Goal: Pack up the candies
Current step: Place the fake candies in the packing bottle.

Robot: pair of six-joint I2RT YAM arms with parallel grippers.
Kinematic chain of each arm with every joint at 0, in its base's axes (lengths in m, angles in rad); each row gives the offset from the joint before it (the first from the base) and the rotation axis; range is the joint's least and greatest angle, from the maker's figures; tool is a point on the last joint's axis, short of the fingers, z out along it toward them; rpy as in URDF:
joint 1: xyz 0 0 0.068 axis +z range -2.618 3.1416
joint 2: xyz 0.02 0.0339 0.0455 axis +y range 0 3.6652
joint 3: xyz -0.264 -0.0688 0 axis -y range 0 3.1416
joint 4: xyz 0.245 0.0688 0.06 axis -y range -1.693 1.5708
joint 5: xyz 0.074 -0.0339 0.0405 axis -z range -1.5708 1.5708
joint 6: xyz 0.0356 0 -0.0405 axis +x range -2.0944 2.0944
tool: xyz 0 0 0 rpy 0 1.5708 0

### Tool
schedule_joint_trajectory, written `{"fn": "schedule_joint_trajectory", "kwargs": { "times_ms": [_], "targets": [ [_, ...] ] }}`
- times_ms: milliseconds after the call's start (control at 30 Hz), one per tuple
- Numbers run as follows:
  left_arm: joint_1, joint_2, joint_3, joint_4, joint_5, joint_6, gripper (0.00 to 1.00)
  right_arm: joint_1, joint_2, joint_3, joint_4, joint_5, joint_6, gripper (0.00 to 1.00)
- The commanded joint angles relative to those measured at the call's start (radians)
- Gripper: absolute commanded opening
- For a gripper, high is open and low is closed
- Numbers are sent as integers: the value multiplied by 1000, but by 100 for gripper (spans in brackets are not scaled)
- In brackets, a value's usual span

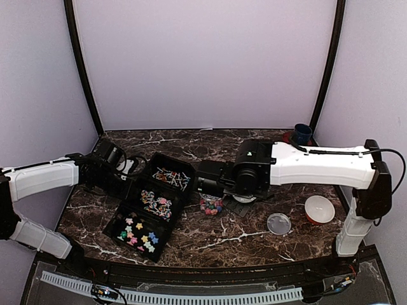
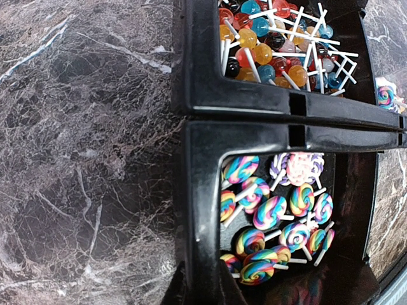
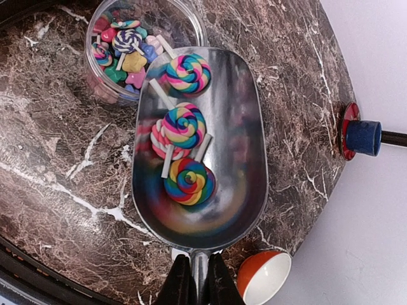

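A black three-compartment tray (image 1: 172,223) lies left of centre with candies in it: pastel stars (image 1: 137,232), swirl lollipops (image 2: 273,210) and ball lollipops (image 2: 273,38). My left gripper (image 2: 205,279) is shut on the tray's side wall (image 2: 203,159) by the swirl lollipop compartment. On the other side, my right gripper (image 3: 199,279) is shut on the handle of a metal scoop (image 3: 241,159). Several swirl lollipops (image 3: 189,181) lie in the scoop. Its tip hangs over the rim of a small clear jar (image 3: 102,89) holding mixed candies (image 3: 127,47).
An orange-and-white bowl (image 1: 319,210) sits at the right, and a clear round lid (image 1: 278,223) lies to the left of it. A blue cup on a red disc (image 1: 301,133) stands at the back right corner. The marble table (image 1: 210,238) ends near the purple walls.
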Motion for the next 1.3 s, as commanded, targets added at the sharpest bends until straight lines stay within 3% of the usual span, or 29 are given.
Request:
{"fn": "schedule_joint_trajectory", "kwargs": {
  "times_ms": [0, 567, 833, 1267],
  "targets": [
    [4, -34, 3, 98, 56, -24, 0, 17, 24, 70, -57, 50, -18, 0],
    [5, -18, 10, 95, 37, -29, 0, 25, 83, 169, -72, -13, -108, 0],
    [5, -3, 21, 85, 24, -31, 14, 25, 81, 160, -72, -3, -107, 0],
    [5, -30, 54, 61, -14, -12, 47, 10, 109, 166, -72, 8, -121, 0]
  ]
}}
